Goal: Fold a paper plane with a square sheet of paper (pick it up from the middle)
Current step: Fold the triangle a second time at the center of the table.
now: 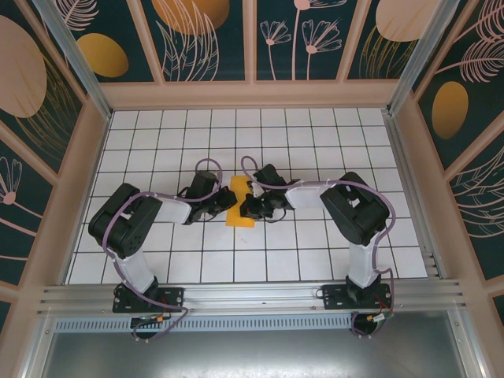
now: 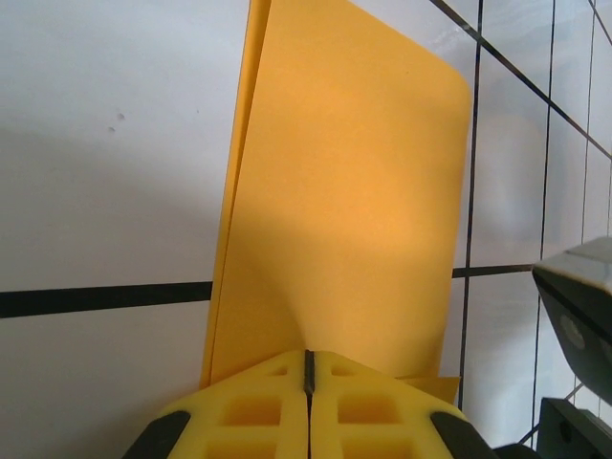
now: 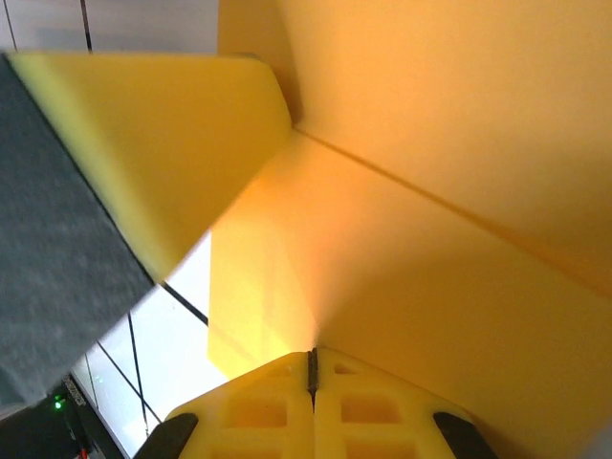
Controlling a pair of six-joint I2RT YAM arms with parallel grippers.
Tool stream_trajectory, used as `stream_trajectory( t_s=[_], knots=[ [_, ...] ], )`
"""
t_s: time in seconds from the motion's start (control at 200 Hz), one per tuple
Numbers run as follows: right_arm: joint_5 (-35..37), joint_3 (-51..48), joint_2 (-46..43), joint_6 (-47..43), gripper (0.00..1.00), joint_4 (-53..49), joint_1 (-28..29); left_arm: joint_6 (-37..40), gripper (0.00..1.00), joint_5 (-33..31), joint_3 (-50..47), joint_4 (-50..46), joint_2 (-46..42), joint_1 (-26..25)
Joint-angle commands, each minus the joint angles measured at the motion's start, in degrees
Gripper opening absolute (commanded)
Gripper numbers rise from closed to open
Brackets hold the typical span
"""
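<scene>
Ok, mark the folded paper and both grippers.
folded paper (image 2: 354, 191), left wrist view, flat top layer.
left gripper (image 2: 308, 365), left wrist view, between its fingertips.
right gripper (image 3: 312, 365), right wrist view, between its fingertips.

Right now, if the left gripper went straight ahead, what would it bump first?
The orange paper: the left gripper is shut on its edge and the sheet lies straight ahead. Depth beyond is unclear.

Orange-yellow paper (image 1: 239, 201), white black-gridded table (image 1: 315, 252)

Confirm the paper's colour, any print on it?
The paper is plain orange-yellow with no print. It shows best in the left wrist view.
</scene>
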Motion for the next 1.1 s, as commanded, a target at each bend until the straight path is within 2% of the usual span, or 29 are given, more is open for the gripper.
stream_trajectory(
  t_s=[0.0,0.38,0.565,0.726,0.816,0.936,1.096],
  knots=[
    [0.10,-4.01,-2.35,0.35,0.02,-4.56,0.10,-0.01,0.07,-5.44,-0.57,-5.25,3.71,0.14],
    [-0.08,-14.74,-8.80,2.27,0.03,-1.74,-0.05,0.35,0.07,-5.76,-0.29,-5.96,3.95,0.17],
    [1.20,-15.92,-11.74,1.98,0.03,-2.78,-0.96,0.59,0.08,-5.43,-0.20,-5.93,3.61,0.14],
    [2.25,-14.82,-15.93,3.41,0.05,0.08,-2.34,1.18,0.09,-2.63,0.14,-4.88,2.80,0.13],
    [4.15,-12.91,-15.42,5.25,0.09,0.68,-3.52,0.74,0.11,-1.16,0.09,-4.00,1.86,0.05],
    [6.38,-10.82,-13.29,8.39,0.24,2.17,-4.80,0.33,0.12,-0.12,0.41,-3.67,0.80,0.13],
    [5.64,-9.26,-10.67,11.05,0.30,5.43,-5.87,0.60,0.13,0.04,0.85,-4.46,0.14,0.14]
  ],
)
